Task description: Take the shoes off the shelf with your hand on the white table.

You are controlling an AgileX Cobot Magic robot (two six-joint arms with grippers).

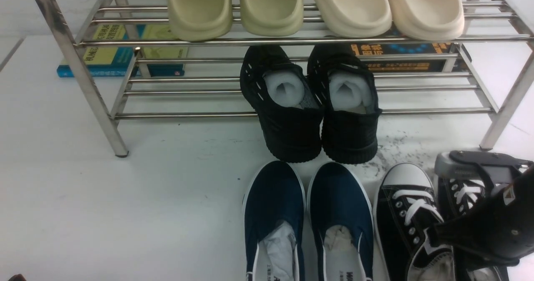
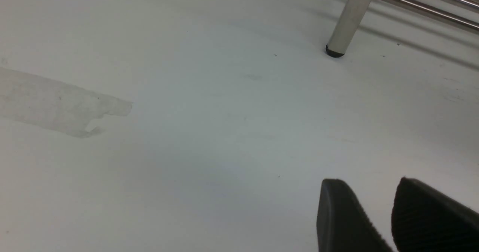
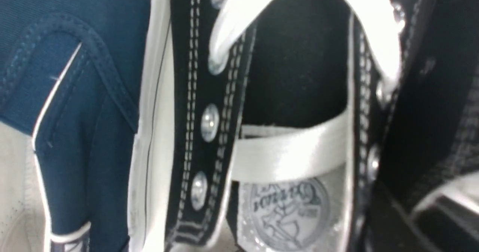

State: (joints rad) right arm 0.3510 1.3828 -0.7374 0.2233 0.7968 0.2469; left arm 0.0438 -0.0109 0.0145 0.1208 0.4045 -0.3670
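— Where are the black canvas sneakers (image 1: 406,214) sitting?

— On the white table (image 1: 125,214), off the chrome shelf (image 1: 292,41), just beside the navy slip-ons (image 1: 308,218). The right arm (image 1: 496,227) is covering most of the far sneaker, and the frame edge is cutting off both heels.

— Is its pincer gripping anything?

— I cannot tell; its fingertips are hiding among the shoes. The wrist camera is showing laces (image 3: 292,154), eyelets and a blurred insole label (image 3: 286,211).

— And the left gripper (image 2: 378,211)?

— Hovering over bare table near a shelf leg (image 2: 350,20), its fingers standing slightly apart, holding nothing.
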